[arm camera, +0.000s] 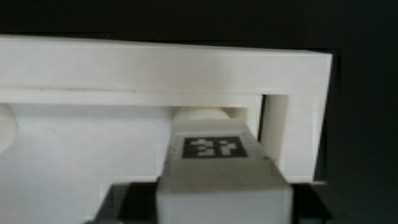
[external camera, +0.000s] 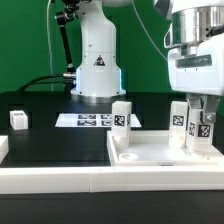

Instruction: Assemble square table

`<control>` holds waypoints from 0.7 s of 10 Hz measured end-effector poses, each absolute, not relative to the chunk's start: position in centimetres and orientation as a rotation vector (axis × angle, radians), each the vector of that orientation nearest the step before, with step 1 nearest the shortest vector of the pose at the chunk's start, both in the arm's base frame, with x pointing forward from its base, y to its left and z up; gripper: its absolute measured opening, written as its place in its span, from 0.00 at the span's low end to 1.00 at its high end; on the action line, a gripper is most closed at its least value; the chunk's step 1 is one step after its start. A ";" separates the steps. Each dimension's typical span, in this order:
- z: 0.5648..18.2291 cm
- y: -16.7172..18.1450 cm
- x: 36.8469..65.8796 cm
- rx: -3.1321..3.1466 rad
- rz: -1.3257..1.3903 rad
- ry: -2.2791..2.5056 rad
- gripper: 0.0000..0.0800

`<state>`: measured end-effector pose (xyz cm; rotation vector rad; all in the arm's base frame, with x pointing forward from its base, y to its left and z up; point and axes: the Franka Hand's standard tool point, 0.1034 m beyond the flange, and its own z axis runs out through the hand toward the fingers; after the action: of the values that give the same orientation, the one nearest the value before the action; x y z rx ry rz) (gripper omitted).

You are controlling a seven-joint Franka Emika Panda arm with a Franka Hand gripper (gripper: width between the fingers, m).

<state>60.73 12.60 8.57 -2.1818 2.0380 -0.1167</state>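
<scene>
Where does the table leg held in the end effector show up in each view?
Exterior view: the table leg is at the exterior view's right, gripped by the end effector over the tabletop.
Wrist view: it sits mid-picture, tag facing the camera.
Shared landmark: the tabletop's raised white rim.

- The arm's base (external camera: 97, 62) stands upright by the far edge of the table (external camera: 50, 140) (white, with a warning sticker on its front).
- The wrist (external camera: 196, 45) hangs at the exterior view's right, pointing straight down.
- The gripper (external camera: 203, 118) is low, its jaws part-closed on an upright leg (arm camera: 217, 150).
- Its dark fingers (arm camera: 135, 205) flank that leg on both sides.
</scene>
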 end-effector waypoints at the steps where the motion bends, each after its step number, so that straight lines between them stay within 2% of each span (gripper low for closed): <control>1: 8.5 12.6 60.7 -2.202 -0.118 2.018 0.47; 2: 8.5 12.6 60.7 -2.247 -0.123 1.972 0.64; 3: 8.4 12.3 60.7 -2.318 -0.129 1.898 0.64; 4: 8.6 12.5 60.8 -2.392 -0.128 1.812 0.77; 7: 8.6 12.7 60.9 -2.592 -0.154 1.527 0.81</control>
<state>60.85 12.71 8.60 -2.5924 1.5270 -0.1542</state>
